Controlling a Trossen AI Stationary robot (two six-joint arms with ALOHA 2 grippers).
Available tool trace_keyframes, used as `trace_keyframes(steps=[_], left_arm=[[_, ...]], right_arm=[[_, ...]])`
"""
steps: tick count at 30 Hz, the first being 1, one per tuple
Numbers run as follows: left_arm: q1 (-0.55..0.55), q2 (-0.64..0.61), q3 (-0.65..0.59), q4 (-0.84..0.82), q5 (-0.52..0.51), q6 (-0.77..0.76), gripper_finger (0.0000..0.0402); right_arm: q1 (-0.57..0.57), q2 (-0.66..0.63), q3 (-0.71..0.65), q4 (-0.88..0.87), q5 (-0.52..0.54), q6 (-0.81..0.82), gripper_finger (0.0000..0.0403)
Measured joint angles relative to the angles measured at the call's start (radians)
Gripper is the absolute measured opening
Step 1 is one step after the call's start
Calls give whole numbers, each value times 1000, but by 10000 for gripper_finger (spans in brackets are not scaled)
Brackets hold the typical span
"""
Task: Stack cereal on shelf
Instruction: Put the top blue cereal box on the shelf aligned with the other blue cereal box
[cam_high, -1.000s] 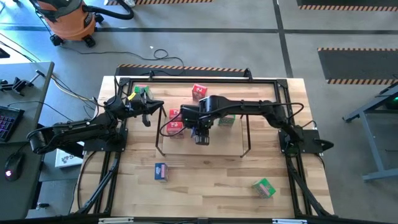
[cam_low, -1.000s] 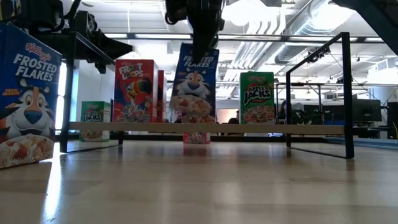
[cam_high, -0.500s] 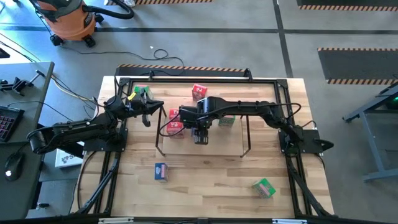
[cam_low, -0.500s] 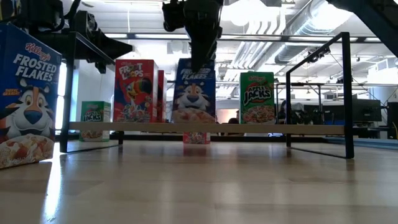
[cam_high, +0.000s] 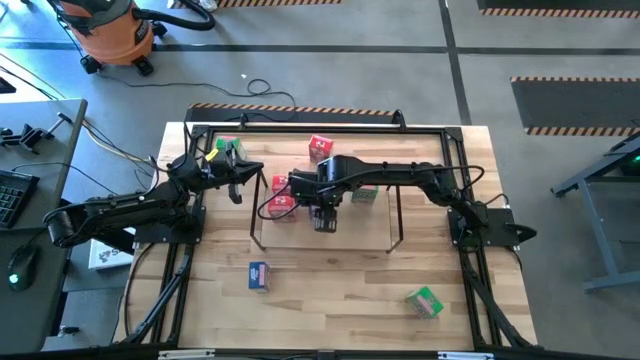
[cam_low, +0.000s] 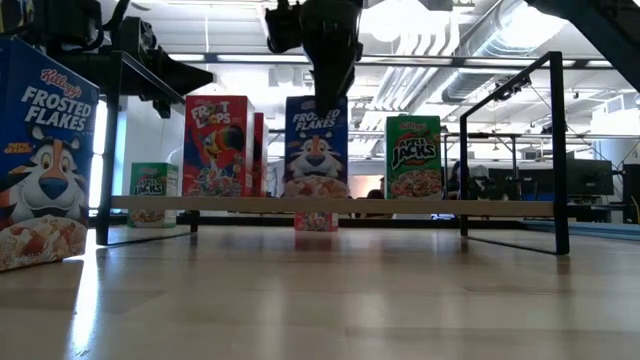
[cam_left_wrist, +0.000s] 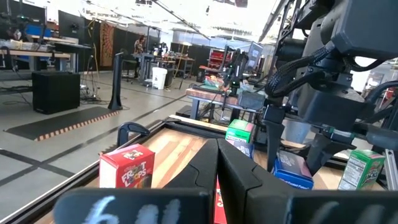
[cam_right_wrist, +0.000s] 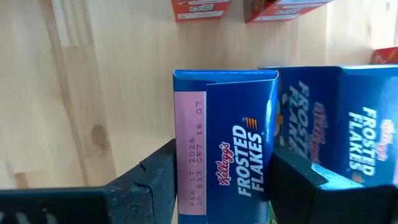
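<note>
A blue Frosted Flakes cereal box (cam_low: 316, 148) stands upright on the shelf (cam_low: 480, 207), between a red Froot Loops box (cam_low: 217, 145) and a green Apple Jacks box (cam_low: 414, 155). My right gripper (cam_high: 323, 222) points down over the blue box, open, with its fingers on either side of the box's top (cam_right_wrist: 225, 84). My left gripper (cam_high: 236, 184) waits shut and level at the table's far left, holding nothing. A second red box (cam_high: 281, 184) stands behind the Froot Loops box. My right gripper's fingers (cam_right_wrist: 155, 180) flank the two broad faces of the blue box near its top, coming from above. Whether they touch the box I cannot tell. The box rests on its bottom on the shelf.
Loose boxes lie around the shelf: a blue one (cam_high: 259, 275) near the front left, a green one (cam_high: 425, 301) front right, a red one (cam_high: 320, 147) behind the shelf, a green one (cam_high: 228, 148) far left. The black rail frame (cam_high: 455, 160) borders the table.
The blue box, tipped a second ago with its lower part swung toward the table's near edge, has come upright and now stands on the shelf. My right gripper has stayed above it.
</note>
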Motion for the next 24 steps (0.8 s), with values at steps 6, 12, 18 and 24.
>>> trace_keyframes(steps=[6,12,18,24], left_arm=[[0,0,0,0,0,0,0],[0,0,0,0,0,-1,0],[0,0,0,0,0,-1,0],[0,0,0,0,0,-1,0]], right_arm=[[0,0,0,-4,17,-4,188],[0,0,0,2,41,-12,189],[0,0,0,13,59,-25,189],[1,0,0,14,55,-32,189]])
